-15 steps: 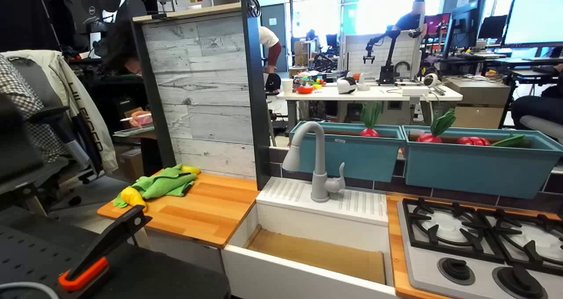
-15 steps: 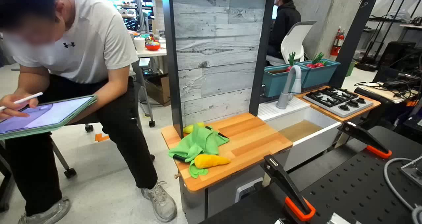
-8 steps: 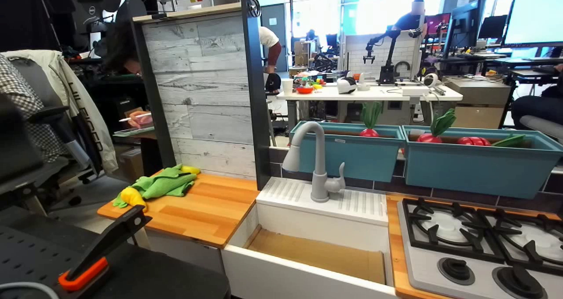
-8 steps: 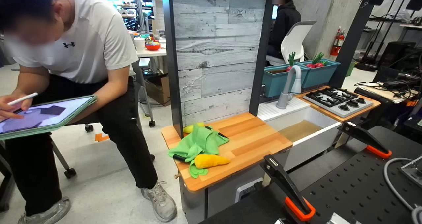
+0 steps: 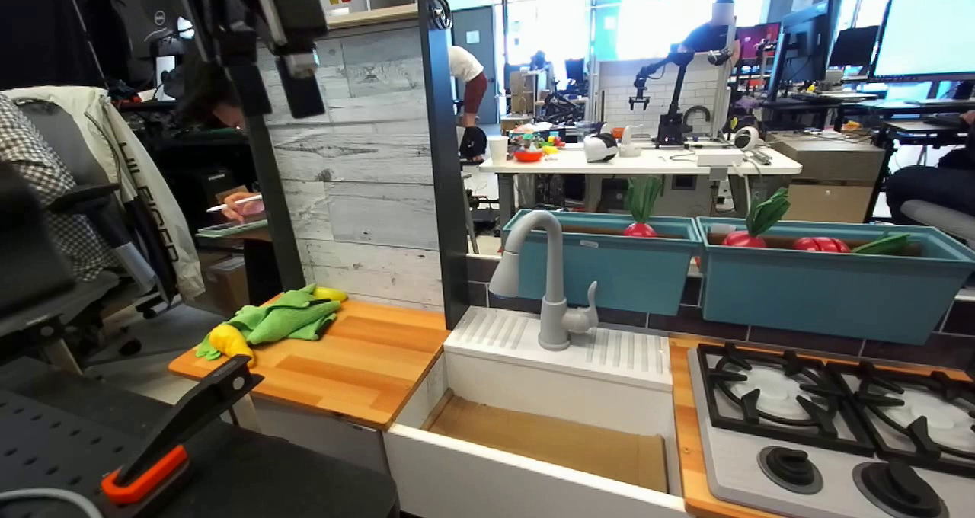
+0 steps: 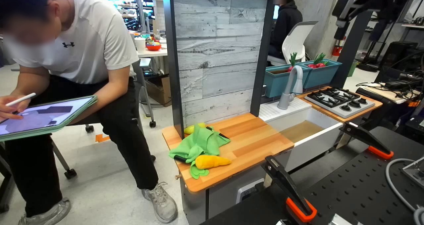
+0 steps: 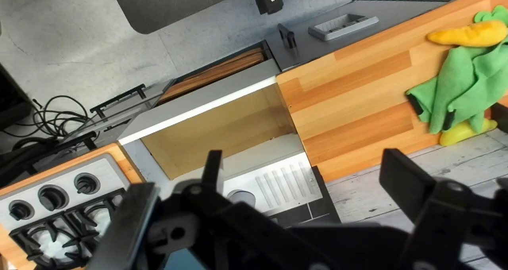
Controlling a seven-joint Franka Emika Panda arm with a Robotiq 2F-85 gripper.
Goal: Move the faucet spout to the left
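The faucet spout (image 5: 554, 263) is a grey curved tube arching down from a short upright post behind the sink. It also stands in an exterior view (image 6: 291, 82), with its flared head hanging toward the sink. My black gripper (image 5: 277, 95) is high above the counter, apart from the spout; it also shows at the upper right of an exterior view (image 6: 359, 31). In the wrist view my gripper (image 7: 303, 162) has its fingers wide apart with nothing between them. There only a small grey part of the faucet (image 7: 243, 197) shows beside a finger; the rest is hidden.
The white sink (image 5: 533, 457) lies before the faucet. Teal planters (image 5: 602, 274) stand behind it and a stove (image 5: 777, 419) beside it. A tall wood-plank panel (image 5: 358, 167) rises behind the wooden counter (image 5: 366, 358), which holds a green cloth (image 5: 293, 316) and toy vegetables.
My gripper has come down into both exterior views from above, and moved rightward in one of them. The faucet spout has not moved.
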